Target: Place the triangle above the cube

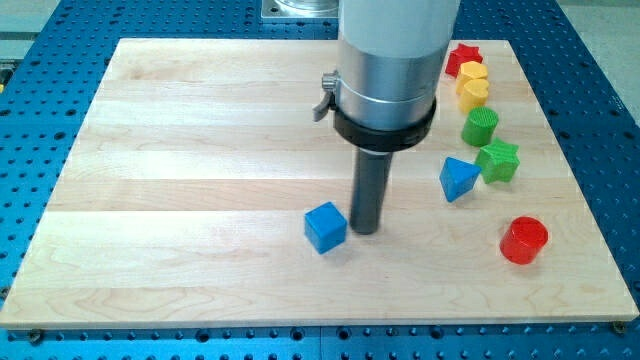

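**Tip beside cube, triangle off to the right**

Blue cube low centre on wooden board. My tip just at its 3 o'clock; contact unclear. No fingers, bare rod. Blue triangle at cube's 2 o'clock, well apart, touching green star. Red cylinder at triangle's 4 o'clock.

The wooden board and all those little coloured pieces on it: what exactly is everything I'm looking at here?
blue cube: one, bottom centre, just left of the tip
blue triangle: one, right of centre
green star: one, touching the triangle's right
green cylinder: one, above the green star
yellow blocks: two, stacked toward top right, shapes unclear
red star: one, top right, partly hidden
red cylinder: one, lower right
wooden board: one, on a blue perforated table
my tip: one dark rod end, beside the cube's right
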Robot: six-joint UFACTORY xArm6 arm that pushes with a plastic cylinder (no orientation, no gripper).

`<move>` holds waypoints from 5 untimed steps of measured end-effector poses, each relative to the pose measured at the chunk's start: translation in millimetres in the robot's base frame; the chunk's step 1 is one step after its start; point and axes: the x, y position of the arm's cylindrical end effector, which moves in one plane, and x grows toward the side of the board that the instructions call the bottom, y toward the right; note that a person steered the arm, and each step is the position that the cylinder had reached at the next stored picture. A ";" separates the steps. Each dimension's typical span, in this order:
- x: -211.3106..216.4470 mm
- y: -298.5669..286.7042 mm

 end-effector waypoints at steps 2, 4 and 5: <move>-40.2 121.3; -77.3 23.6; -116.4 68.7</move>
